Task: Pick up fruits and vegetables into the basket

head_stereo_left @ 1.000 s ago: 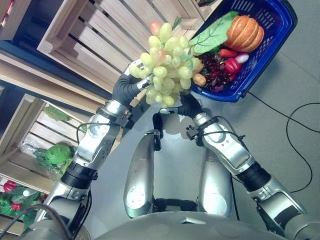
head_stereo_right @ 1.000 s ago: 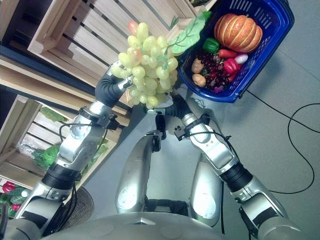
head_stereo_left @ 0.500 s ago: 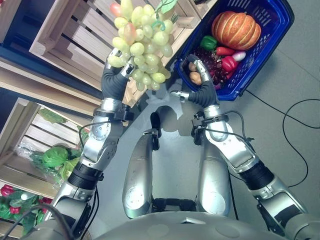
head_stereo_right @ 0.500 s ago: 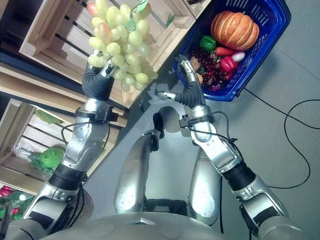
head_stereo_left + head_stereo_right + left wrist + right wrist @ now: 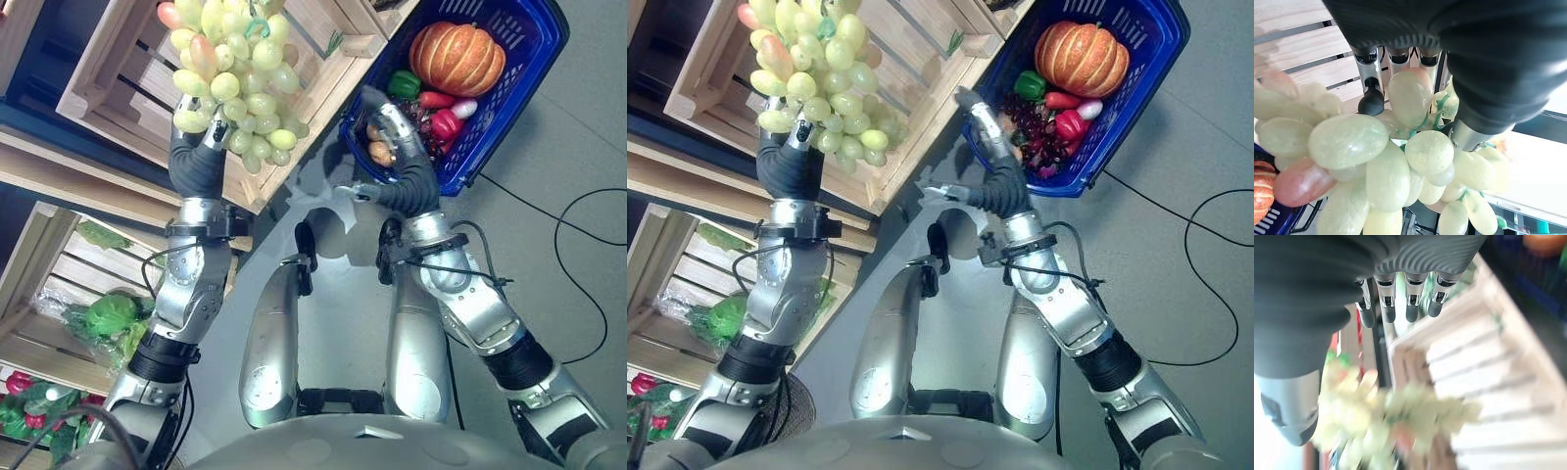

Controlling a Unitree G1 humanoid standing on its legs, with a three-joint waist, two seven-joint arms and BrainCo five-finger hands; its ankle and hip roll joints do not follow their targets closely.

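My left hand (image 5: pixel 199 159) is raised high in front of the upper wooden crate, shut on a big bunch of pale green grapes (image 5: pixel 231 82) with a few pink ones. In the left wrist view its fingers (image 5: pixel 1372 96) curl into the stem among the grapes (image 5: pixel 1347 143). The blue basket (image 5: pixel 497 112) stands on the floor at the upper right and holds a pumpkin (image 5: pixel 457 57), peppers and dark grapes. Beside the basket's near left rim, my right hand (image 5: pixel 398 153) is open with straight fingers (image 5: pixel 1396 303) and holds nothing. The bunch is well left of the basket.
A slatted wooden crate (image 5: pixel 118 69) lies behind the grapes. Below it a second crate (image 5: pixel 59 264) holds green leafy vegetables (image 5: pixel 110 315), with red ones (image 5: pixel 18 384) further down. Grey floor (image 5: pixel 549 264) lies to the right of the arms.
The left hand has carried the grapes up and to the left, away from the basket. The right hand left the underside of the bunch and rose to the basket's rim, fingers still open.
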